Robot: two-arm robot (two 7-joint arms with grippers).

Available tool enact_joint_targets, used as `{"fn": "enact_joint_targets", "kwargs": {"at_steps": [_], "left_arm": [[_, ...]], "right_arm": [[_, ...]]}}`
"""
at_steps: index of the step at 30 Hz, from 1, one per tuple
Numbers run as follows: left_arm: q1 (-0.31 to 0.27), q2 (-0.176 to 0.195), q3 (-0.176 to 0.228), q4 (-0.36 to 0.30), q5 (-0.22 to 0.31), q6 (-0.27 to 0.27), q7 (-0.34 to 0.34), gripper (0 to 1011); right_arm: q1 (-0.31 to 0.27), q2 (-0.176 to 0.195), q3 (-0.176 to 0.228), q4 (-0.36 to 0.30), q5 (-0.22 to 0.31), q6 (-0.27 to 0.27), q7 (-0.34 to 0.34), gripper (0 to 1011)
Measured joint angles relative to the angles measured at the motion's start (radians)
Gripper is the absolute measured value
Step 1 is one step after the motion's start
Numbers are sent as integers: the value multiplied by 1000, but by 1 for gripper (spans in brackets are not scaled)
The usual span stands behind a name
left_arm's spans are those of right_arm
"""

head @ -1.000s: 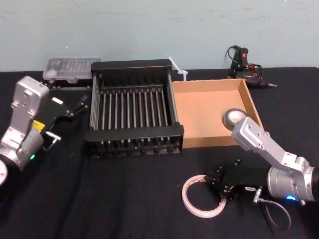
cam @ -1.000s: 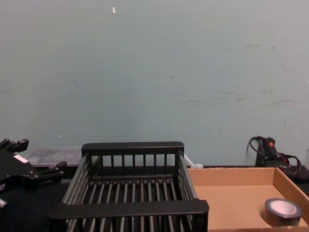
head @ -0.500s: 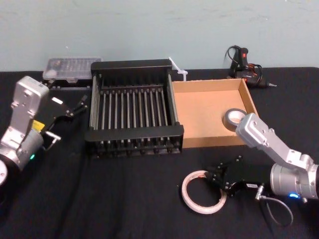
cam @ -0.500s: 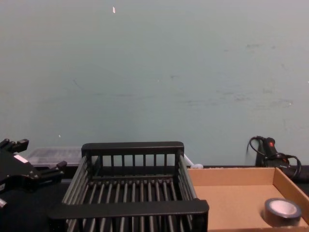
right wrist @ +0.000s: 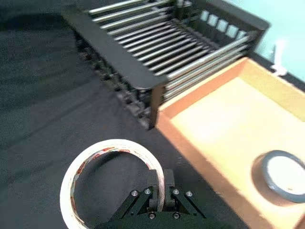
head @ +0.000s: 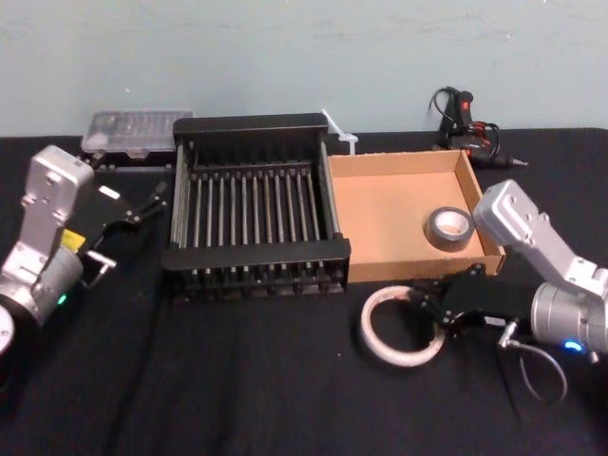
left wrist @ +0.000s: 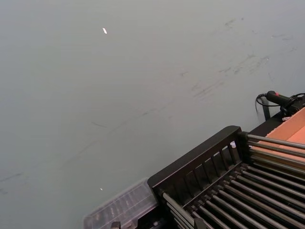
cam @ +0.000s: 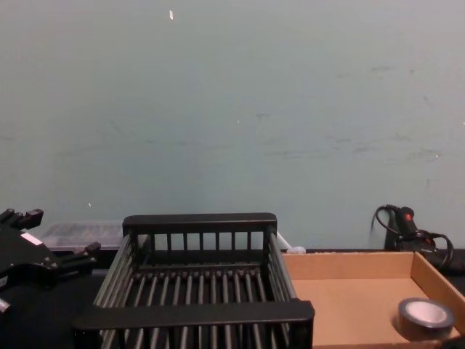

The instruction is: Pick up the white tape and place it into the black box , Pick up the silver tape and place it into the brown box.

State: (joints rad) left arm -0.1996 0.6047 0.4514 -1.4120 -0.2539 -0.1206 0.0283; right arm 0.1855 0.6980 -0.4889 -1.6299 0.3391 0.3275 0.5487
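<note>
Head view: the white tape (head: 399, 328) is being held tilted by the right gripper (head: 429, 312), just in front of the brown box (head: 399, 163) and, by the look of it, clear of the table (head: 237, 389).
Right jaws: they are being pressed onto the ring's thin band, one inside the ring and one outside, so the tape is being pinched at its edge.
Silver tape (head: 447, 226): it is lying flat inside the brown box, near its right wall; this half is being judged as done.
Black box (head: 258, 256): it is standing empty beside the brown box.
Left gripper (head: 142, 204): it is sitting parked left of the black box, jaws spread, nothing being held.
Remaining: the white tape is yet to be carried leftward over the black box's rail and released.
</note>
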Motion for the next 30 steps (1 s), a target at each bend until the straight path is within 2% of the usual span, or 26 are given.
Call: {"fn": "enact_joint_targets", "kwargs": {"at_steps": [15, 30], "left_arm": [[0, 0, 0, 0, 0, 0, 0, 1001], [0, 0, 0, 0, 0, 0, 0, 1001]], "right_arm": [[42, -38, 57, 48, 3, 28, -59, 90], [135, -106, 61, 114, -16, 42, -72, 90]]}}
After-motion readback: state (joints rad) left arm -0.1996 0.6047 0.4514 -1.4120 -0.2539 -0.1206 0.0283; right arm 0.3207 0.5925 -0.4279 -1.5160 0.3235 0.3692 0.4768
